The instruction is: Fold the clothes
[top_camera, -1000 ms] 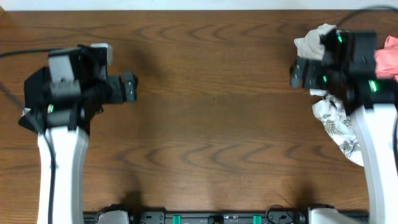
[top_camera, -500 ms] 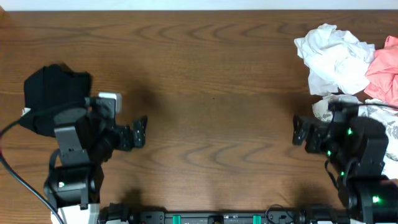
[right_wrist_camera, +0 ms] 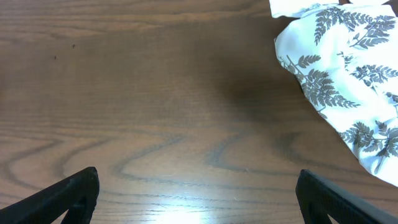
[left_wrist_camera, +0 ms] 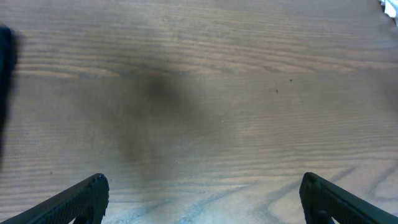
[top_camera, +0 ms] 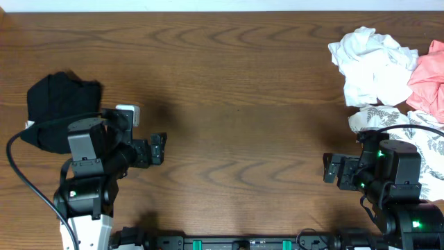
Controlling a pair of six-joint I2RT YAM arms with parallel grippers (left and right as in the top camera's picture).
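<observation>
So the black shirt (top_camera: 59, 104) sits bunched at the far left of the wooden table (top_camera: 236, 90). The left gripper (top_camera: 159, 148) is just right of it, spread wide and holding nothing. Lower right, the right gripper (top_camera: 330, 169) is also wide open and empty, beside the leaf-print garment (top_camera: 416, 135). The white garment (top_camera: 368, 62) and pink garment (top_camera: 430, 76) are heaped in the upper right.

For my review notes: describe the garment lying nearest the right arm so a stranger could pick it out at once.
On the wooden table, three crumpled garments lie at the right edge. Take the one nearest the right gripper. Unlike the plain white garment and pink garment behind it, this leaf-print garment bears grey fern leaves.
</observation>
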